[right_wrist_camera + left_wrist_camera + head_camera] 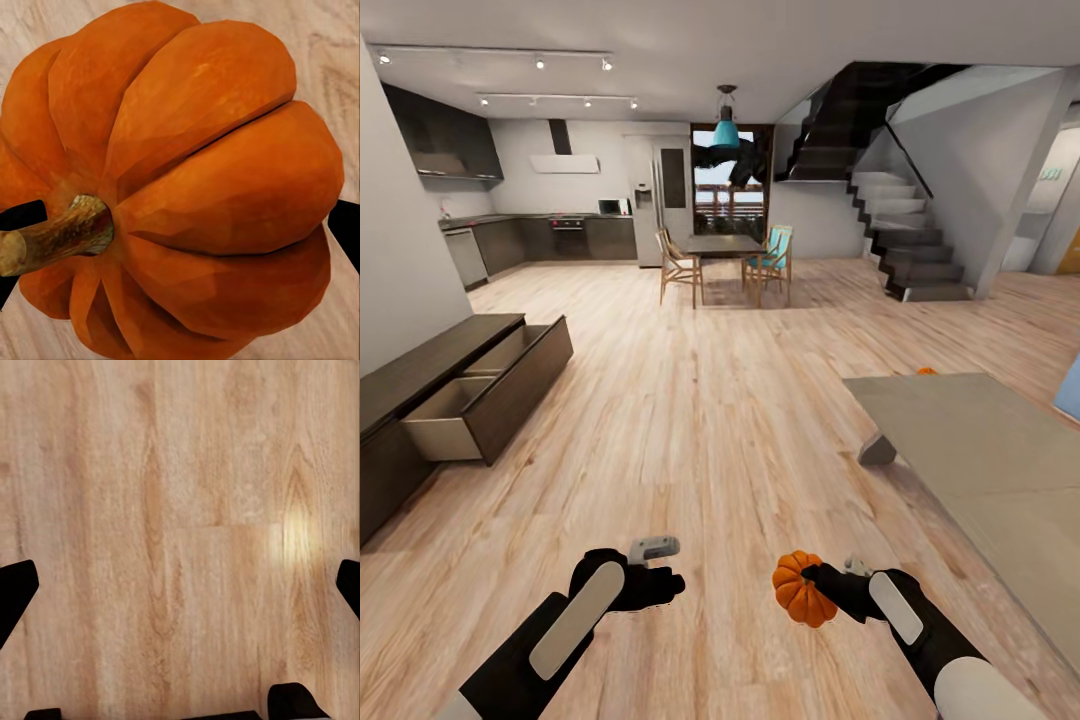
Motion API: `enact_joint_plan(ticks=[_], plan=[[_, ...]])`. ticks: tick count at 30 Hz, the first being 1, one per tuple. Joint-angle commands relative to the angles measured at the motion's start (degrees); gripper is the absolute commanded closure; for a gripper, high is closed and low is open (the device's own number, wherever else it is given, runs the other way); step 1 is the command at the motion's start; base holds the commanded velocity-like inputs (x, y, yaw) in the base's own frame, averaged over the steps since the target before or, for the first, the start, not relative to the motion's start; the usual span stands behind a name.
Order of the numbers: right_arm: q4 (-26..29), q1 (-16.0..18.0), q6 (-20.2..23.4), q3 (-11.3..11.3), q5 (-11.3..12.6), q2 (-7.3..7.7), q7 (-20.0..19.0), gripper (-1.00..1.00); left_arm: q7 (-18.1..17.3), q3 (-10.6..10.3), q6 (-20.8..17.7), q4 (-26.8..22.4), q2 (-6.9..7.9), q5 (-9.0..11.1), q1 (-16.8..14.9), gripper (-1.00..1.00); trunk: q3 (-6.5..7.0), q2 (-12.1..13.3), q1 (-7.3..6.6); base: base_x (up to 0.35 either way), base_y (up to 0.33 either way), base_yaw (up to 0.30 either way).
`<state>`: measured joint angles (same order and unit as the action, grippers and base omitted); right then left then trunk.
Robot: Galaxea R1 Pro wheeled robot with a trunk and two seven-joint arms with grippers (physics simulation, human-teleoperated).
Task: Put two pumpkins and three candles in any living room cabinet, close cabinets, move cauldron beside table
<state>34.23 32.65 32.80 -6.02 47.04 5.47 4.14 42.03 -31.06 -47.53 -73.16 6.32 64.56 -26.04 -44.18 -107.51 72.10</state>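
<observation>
Orange pumpkin (804, 589) sits clamped between the right fingers (830, 578); left fingers (660, 585) spread apart, holding nothing.

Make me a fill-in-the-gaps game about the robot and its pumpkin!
1. The right claw is shut on an orange ____.
2. The left claw holds ____ and hangs over the wooden floor.
3. On the dark cabinet by the wall, two drawers stand ____.
4. A second pumpkin peeks out at the far edge of the grey ____.

Missing words: pumpkin; nothing; open; table
</observation>
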Motion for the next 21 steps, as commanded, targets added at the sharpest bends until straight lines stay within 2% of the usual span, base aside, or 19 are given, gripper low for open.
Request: enact_joint_plan(ticks=[1,15,21], plan=[[0.1,0.0,0.1,-0.3,0.8,0.07,0.4,1.0,0.6,-0.1,0.1,-0.1,0.06,0.6,-0.1,-1.0,-0.05,0.0,0.02,0.245,0.133,0.0],[0.1,0.0,0.0,-0.3,0.7,0.07,0.5,1.0,0.6,-0.1,0.1,-0.1,0.0,0.6,-0.1,-1.0,-0.05,0.0,0.02,0.273,0.122,0.0],[0.1,0.0,-0.1,-0.4,0.6,0.07,0.5,1.0,0.5,-0.1,0.1,-0.1,-0.08,0.6,-0.1,-1.0,-0.05,0.0,0.02,0.302,0.052,0.0]])
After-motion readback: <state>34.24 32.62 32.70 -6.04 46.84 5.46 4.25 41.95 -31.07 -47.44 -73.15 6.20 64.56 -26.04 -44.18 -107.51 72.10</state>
